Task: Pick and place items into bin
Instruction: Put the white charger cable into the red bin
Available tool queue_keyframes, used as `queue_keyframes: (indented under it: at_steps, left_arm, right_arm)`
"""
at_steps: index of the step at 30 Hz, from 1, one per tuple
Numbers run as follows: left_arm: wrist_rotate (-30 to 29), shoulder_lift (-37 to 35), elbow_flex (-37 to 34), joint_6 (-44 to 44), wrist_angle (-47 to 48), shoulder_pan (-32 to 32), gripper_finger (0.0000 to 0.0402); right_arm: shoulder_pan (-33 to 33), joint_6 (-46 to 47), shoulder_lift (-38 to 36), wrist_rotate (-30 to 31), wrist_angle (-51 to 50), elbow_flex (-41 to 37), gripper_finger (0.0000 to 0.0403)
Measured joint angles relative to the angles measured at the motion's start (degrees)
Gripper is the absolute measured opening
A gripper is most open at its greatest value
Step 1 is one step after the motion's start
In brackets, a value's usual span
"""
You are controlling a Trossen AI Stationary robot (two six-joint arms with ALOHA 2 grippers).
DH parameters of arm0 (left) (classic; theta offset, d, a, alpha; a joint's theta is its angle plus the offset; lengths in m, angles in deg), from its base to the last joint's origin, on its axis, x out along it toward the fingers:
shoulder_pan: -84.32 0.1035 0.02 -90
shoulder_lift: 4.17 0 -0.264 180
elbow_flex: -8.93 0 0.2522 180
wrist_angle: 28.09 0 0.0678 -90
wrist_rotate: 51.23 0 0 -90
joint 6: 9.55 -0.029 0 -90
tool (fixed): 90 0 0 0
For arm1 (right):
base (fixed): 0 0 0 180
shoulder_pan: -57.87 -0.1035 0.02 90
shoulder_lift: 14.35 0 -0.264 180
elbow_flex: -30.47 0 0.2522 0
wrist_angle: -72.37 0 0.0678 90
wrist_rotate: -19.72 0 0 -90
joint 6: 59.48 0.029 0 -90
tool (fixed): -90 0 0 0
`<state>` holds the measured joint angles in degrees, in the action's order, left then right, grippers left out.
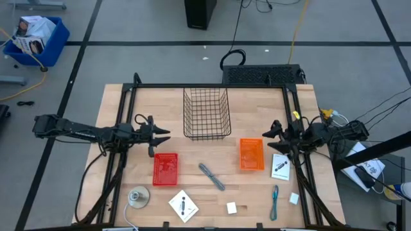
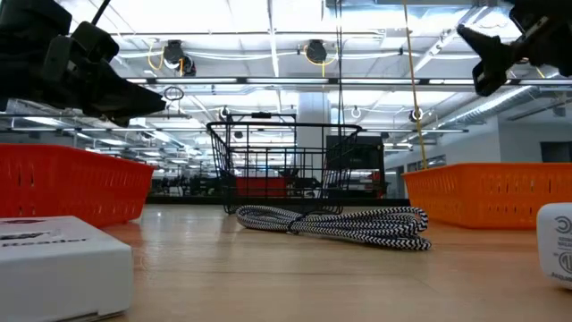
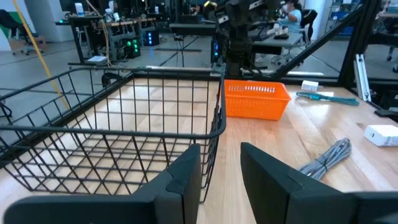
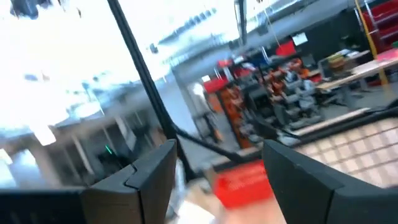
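Observation:
The black wire bin (image 1: 205,114) stands at the table's far middle. On the near half lie a grey coiled cable (image 1: 212,176), two white boxes (image 1: 183,205) (image 1: 280,166), two white cubes (image 1: 232,207) (image 1: 293,199) and a thin bundled teal cable (image 1: 275,201). My left gripper (image 1: 160,136) hovers open and empty just left of the bin, whose wire rim (image 3: 124,112) fills its wrist view ahead of my left gripper (image 3: 221,174). My right gripper (image 1: 273,133) hovers open and empty above the table's right side, near the orange basket. My right gripper (image 4: 217,168) looks out at the room.
A red basket (image 1: 165,169) sits left of centre and an orange basket (image 1: 251,154) right of centre. A round grey disc (image 1: 138,197) lies near the near-left corner. Black frame rails (image 1: 122,160) run along both table sides. The grey coiled cable lies between the two baskets.

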<state>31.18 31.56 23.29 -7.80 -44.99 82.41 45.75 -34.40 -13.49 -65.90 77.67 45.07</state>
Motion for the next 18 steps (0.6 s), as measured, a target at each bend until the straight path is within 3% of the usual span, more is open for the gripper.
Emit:
queue_keyframes:
  at_steps: [8, 11, 15, 18]
  left_arm:
    - [1.62, 0.02, 0.02, 15.83, -5.16, -0.17, 0.0118]
    - [1.62, 0.00, 0.00, 17.03, -7.73, -0.13, 0.0118]
    - [1.54, -0.03, 0.01, 16.54, -10.62, -0.04, 0.0118]
    - [1.13, 0.00, 0.02, 13.28, -11.17, 0.02, 0.0118]
  right_arm:
    - [0.00, 9.43, 2.83, 0.57, -1.18, 0.00, 0.0233]
    - [0.00, 10.22, 4.48, 4.61, 0.36, 0.00, 0.0233]
    - [0.02, 4.13, 5.59, 11.31, 0.63, 0.00, 0.0233]
    - [0.04, 2.95, 6.78, 12.52, 1.36, 0.00, 0.0233]
